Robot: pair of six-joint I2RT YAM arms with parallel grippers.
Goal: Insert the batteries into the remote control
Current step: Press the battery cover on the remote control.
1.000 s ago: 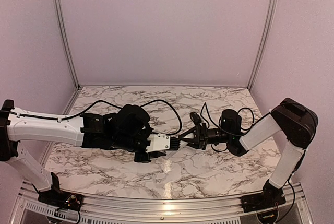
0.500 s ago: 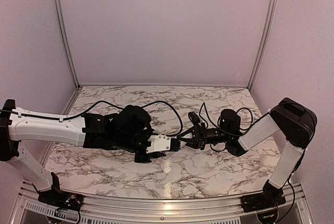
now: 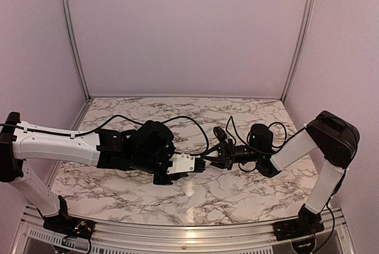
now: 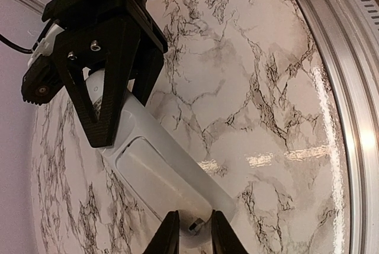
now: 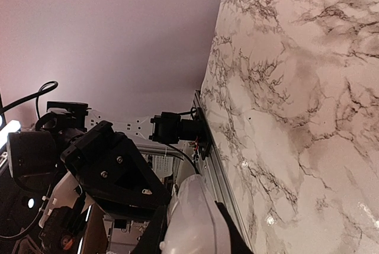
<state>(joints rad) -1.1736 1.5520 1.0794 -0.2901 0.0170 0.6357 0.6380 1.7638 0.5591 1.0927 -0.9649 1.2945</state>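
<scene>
Two pincers are at one slim white rectangular plastic remote control (image 3: 183,163). It is held lengthwise by the right one over the middle of the white, grey-veined marble-patterned counter (image 3: 237,198), somewhat nearer the near edge than the far one. It is held clear of the surface.

The left pincer (image 3: 173,168) is extended in from the left and is held over the left end of the remote control. In the left wrist view, its two black fingertips (image 4: 169,236) are seen over the face at that end. The right pincer (image 3: 206,159) is extended in from the right and is clamped on the opposite end, with its black triangular fingers laid along the two long edges.

A plain white face of the remote control is turned towards the left wrist camera, and a long rounded rectangular panel outline (image 4: 139,168) is marked on it. A small greyish detail between the left fingers is too small to be identified.

Thin black cables (image 3: 189,121) are looped above the counter on the far side of both wrists. A silver metal rail (image 3: 177,236) is run along the near edge.
</scene>
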